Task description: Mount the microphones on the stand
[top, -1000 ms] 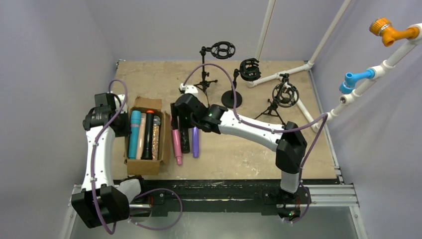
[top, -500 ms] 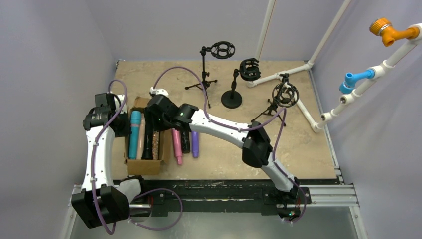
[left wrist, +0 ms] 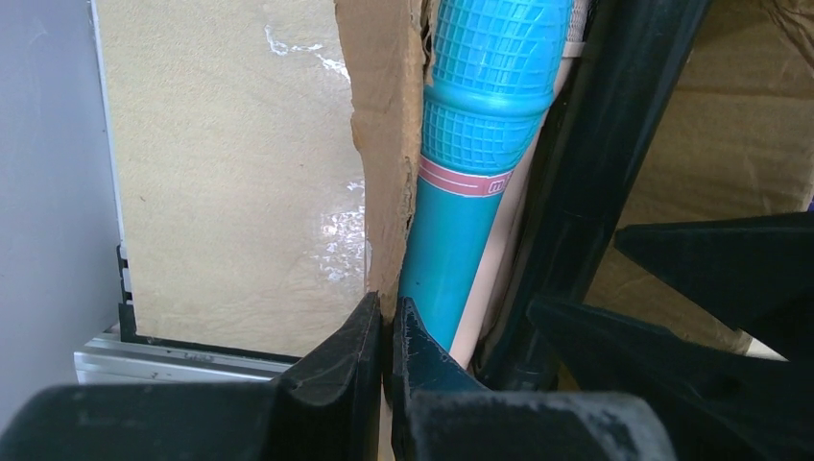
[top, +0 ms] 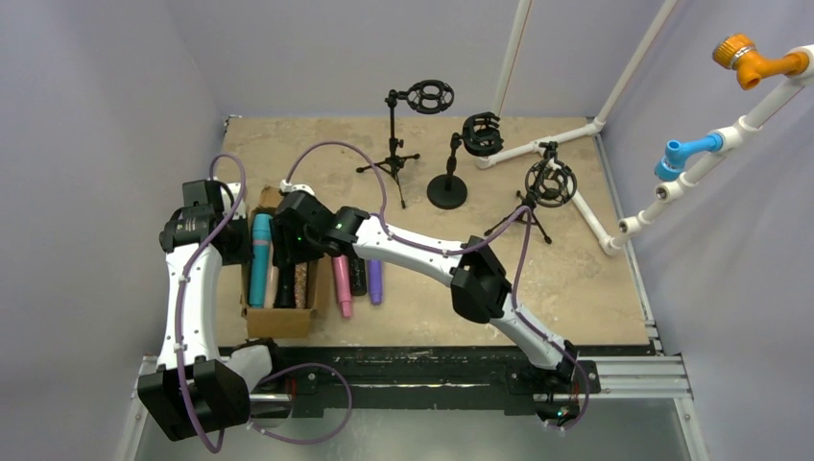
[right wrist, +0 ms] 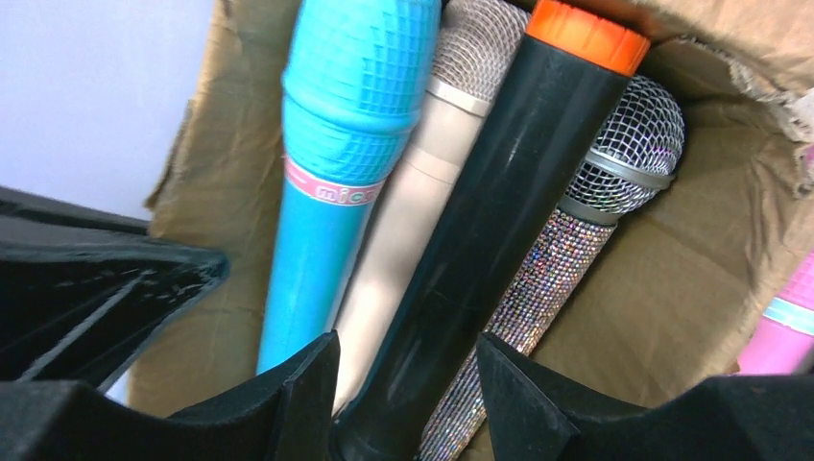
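A cardboard box (top: 278, 322) holds several microphones side by side: teal (top: 259, 264), peach (right wrist: 413, 211), black with an orange end (right wrist: 499, 211) and silver glitter (right wrist: 576, 240). My right gripper (right wrist: 408, 384) hangs open over the box, its fingers on either side of the black microphone's body with gaps showing. My left gripper (left wrist: 389, 317) is shut on the box's left wall (left wrist: 384, 144), beside the teal microphone (left wrist: 480, 125). Pink (top: 341, 283), black (top: 357, 279) and purple (top: 374, 280) microphones lie on the table just right of the box. Three black stands (top: 422, 96), (top: 480, 134), (top: 549, 182) stand at the back.
White pipe framing (top: 538, 144) runs along the back right of the table. My right arm's elbow (top: 475, 283) stretches across the table's near middle. The left gripper's finger (right wrist: 96, 288) sits close beside my right one at the box's left wall.
The right arm has swung left from above the loose microphones on the table to over the box, and its fingers have come down around the black microphone. The left arm has not moved.
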Controlling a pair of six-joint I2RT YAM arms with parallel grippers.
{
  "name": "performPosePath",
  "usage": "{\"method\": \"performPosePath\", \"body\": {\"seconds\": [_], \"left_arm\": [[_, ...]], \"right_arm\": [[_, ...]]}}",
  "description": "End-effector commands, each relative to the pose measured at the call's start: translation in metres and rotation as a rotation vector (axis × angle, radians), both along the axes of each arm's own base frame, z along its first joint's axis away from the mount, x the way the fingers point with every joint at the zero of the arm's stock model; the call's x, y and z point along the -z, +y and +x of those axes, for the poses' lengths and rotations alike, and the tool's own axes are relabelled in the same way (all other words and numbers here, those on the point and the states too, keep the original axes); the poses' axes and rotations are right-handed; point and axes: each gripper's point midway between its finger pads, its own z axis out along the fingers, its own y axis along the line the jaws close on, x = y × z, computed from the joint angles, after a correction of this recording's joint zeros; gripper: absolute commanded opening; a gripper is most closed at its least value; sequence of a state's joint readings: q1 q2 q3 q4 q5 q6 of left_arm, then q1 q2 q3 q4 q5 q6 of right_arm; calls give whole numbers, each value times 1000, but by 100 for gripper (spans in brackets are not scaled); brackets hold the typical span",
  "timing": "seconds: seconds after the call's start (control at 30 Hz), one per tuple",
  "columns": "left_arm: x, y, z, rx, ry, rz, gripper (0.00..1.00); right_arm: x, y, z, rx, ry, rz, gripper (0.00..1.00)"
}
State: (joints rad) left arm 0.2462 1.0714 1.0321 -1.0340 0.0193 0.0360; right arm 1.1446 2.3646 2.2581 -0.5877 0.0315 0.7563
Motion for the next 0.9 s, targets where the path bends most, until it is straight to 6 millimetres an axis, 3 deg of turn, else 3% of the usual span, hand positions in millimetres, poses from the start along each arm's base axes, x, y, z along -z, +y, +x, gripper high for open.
{"method": "performPosePath", "body": {"seconds": [0.0,0.23,0.4,0.53,0.67,0.73,0.87], "left_arm": [[-17,-5,9,-9,-73,-25,0],[-19,-10,7,4,-86,-43,0],[-19,-11,6,6,-88,-47,0],[-18,-4,6,6,-83,-9,0],[-15,5,6,6,-79,39,0],[-14,6,7,10,-80,45,0],[-12,11,6,-4,-66,69,0]], "right_arm": [[10,12,-5,-8,37,17,58],[24,11,-3,9,30,-15,54],[15,18,-2,12,28,33,38],[-21,21,-5,0,9,116,17],[-82,14,-14,-30,-21,233,1],[-103,7,-13,-26,-48,257,0],[-123,-13,-9,-23,-56,258,0]]}}
